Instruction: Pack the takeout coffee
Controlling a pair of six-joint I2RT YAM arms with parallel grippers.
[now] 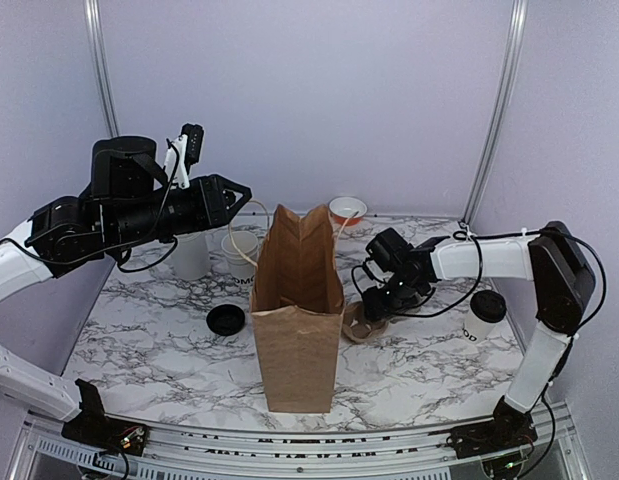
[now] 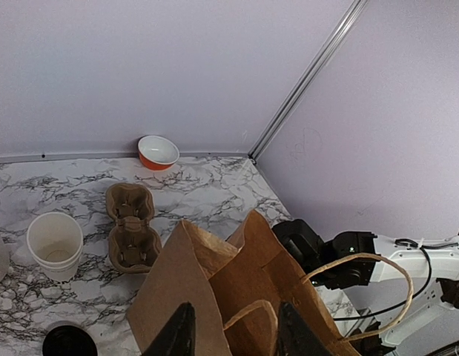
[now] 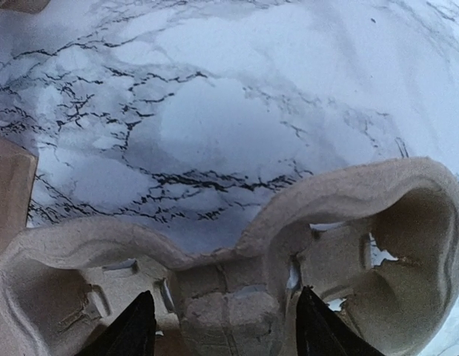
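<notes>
The takeout coffee (image 1: 484,314), a small white cup with a black lid and dark lettering, stands at the right edge of the table, apart from both grippers. A tall brown paper bag (image 1: 298,310) stands open in the middle and also shows in the left wrist view (image 2: 214,297). My left gripper (image 1: 243,193) hovers at the bag's top left; in its wrist view it (image 2: 235,317) is open with a paper handle loop between the fingers. My right gripper (image 1: 377,302) is low, right of the bag. It (image 3: 225,297) is open astride the middle bridge of a brown pulp cup carrier (image 3: 236,245).
An open white cup (image 1: 239,256) and a taller white tumbler (image 1: 192,256) stand back left. A loose black lid (image 1: 226,320) lies in front of them. An orange bowl (image 1: 347,210) sits at the back wall. The left wrist view shows a pulp carrier (image 2: 130,230) behind the bag.
</notes>
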